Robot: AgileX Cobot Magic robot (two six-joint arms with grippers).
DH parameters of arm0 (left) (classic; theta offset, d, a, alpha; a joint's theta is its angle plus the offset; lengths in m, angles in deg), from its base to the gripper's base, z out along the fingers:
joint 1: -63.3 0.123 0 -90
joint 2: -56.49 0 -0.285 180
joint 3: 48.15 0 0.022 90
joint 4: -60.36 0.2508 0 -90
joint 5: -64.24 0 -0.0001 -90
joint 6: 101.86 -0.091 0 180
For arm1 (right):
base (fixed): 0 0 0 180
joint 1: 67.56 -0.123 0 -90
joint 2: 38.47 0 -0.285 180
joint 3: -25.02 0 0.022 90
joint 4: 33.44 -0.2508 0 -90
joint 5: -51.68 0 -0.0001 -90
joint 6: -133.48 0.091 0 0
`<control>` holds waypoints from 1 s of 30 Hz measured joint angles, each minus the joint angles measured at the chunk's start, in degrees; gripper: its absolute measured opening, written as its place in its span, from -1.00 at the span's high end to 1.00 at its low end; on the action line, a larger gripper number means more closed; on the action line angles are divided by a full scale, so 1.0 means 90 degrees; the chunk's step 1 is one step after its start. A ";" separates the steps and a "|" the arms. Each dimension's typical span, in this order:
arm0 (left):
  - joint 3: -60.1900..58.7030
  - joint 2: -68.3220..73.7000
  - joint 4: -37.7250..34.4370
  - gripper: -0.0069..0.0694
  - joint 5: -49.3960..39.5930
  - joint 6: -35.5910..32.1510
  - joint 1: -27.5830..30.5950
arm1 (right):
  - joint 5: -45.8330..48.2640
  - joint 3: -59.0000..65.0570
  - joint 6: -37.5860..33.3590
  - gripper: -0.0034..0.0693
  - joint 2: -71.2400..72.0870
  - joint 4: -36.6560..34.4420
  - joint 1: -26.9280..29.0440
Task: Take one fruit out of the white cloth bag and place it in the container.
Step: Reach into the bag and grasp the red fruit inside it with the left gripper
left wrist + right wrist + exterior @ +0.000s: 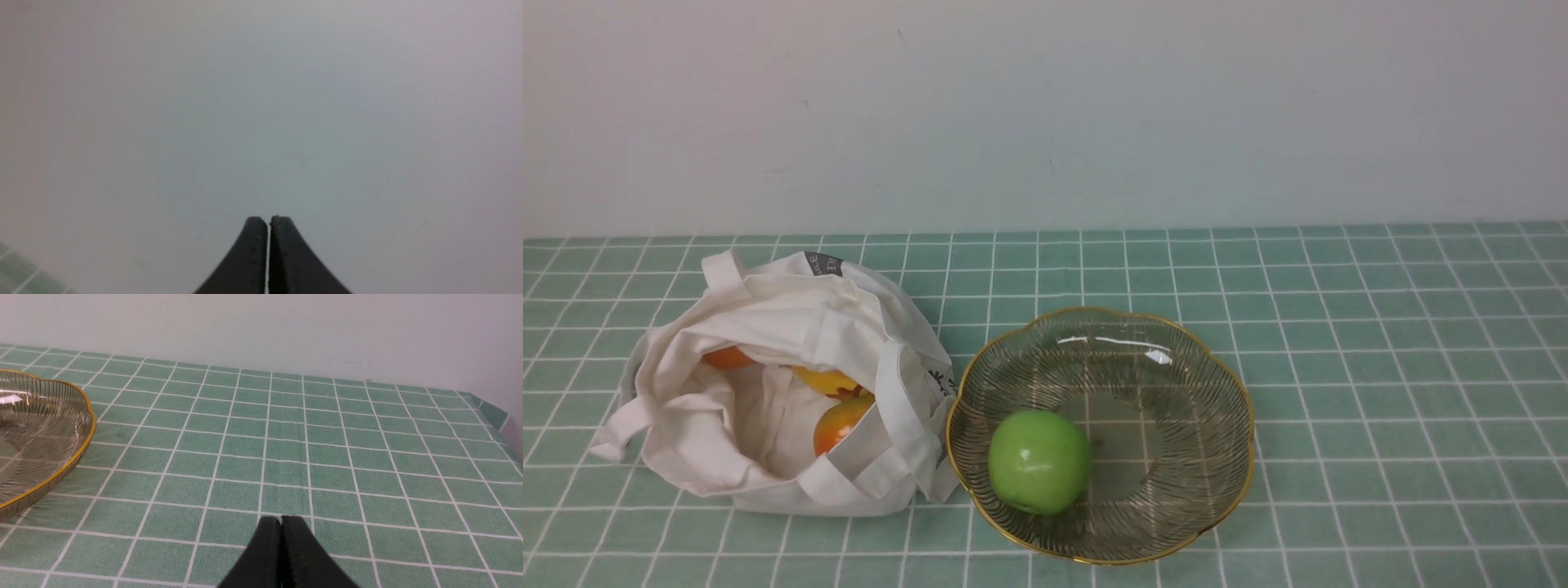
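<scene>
The white cloth bag lies slumped and open-mouthed on the green checked tablecloth at the left. Inside it the red-orange fruit shows near the bag's front lip, with a yellow fruit behind it and an orange one deeper in. Right beside the bag stands the container, a clear ribbed glass bowl with a gold scalloped rim; a green apple rests in it. My left gripper is shut, empty, facing the bare wall. My right gripper is shut, empty, over the cloth to the right of the bowl. Neither arm appears in the front view.
A plain pale wall runs along the back of the table. The table's far right corner and edge show in the right wrist view. Green checked cloth stretches to the right of the bowl.
</scene>
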 joint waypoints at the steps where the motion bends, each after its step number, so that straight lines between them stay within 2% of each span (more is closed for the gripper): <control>1: 0.0724 0.0141 0.0125 0.84 -0.0211 -0.0029 0.0000 | 0.0000 0.0000 0.0000 0.95 0.0000 0.0000 0.0000; 3: 0.1352 0.0471 0.0331 0.84 -0.0919 -0.0109 0.0000 | 0.0000 0.0000 0.0000 0.95 0.0000 0.0000 0.0000; 5: 0.2351 0.1237 0.0588 0.84 -0.2437 -0.0253 0.0000 | 0.0000 0.0000 0.0000 0.95 0.0000 0.0000 0.0000; 6: 0.2437 0.1320 0.0609 0.84 -0.2437 -0.0265 0.0000 | 0.0000 0.0000 0.0000 0.95 0.0000 0.0000 0.0000; 8: 0.3323 0.2369 0.0822 0.84 -0.4334 -0.0416 0.0000 | 0.0000 0.0000 0.0000 0.95 0.0000 0.0000 0.0000; 11: 0.4263 0.3935 0.0955 0.84 -0.6407 -0.0840 0.0000 | 0.0000 0.0000 0.0000 0.95 0.0000 0.0000 0.0000; 13: 0.4731 0.4825 0.1012 0.84 -0.7245 -0.1171 0.0000 | 0.0000 0.0000 0.0000 0.95 0.0000 0.0000 0.0000; 16: 0.5246 0.6137 0.1031 0.84 -0.7882 -0.1778 0.0000 | 0.0000 0.0000 0.0000 0.95 0.0000 0.0000 0.0000; 20: 0.5846 0.7629 0.0943 0.84 -0.8056 -0.2411 0.0000 | 0.0000 0.0000 0.0000 0.95 0.0000 0.0000 0.0000; 27: 0.6586 0.9161 0.0760 0.83 -0.8171 -0.2668 0.0000 | 0.0000 0.0000 0.0000 0.95 0.0000 0.0000 0.0000; 30: 0.6791 0.9699 0.0716 0.72 -0.8184 -0.2879 0.0000 | 0.0000 0.0000 0.0000 0.95 0.0000 0.0000 0.0000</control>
